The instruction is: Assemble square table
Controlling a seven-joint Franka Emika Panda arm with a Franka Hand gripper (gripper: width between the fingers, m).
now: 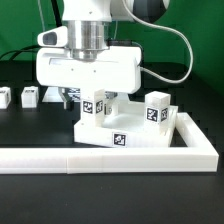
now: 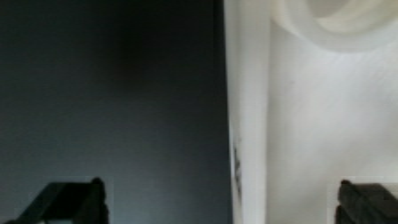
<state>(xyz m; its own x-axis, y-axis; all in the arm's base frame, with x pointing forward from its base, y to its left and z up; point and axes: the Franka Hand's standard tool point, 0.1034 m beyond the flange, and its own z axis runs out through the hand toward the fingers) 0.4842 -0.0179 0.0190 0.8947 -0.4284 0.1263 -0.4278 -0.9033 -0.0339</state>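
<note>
The white square tabletop slab [image 1: 112, 131] lies on the black table against the L-shaped rail, with a tag on its front side. Two tagged white leg blocks stand upright on it, one on its left [image 1: 97, 105] and one on its right [image 1: 157, 110]. My gripper [image 1: 84, 97] hangs low over the slab's left rear part, behind the left leg block. In the wrist view the fingers [image 2: 71, 202] are wide apart and empty. The slab's edge [image 2: 267, 120] runs between them, and a round socket [image 2: 349, 24] shows. The gripper [image 2: 221, 202] holds nothing.
The long white L-shaped rail [image 1: 110, 157] runs along the front and turns up on the exterior view's right [image 1: 196, 130]. Two small white tagged leg blocks [image 1: 30, 96] stand on the black table at the exterior view's left. A green backdrop is behind.
</note>
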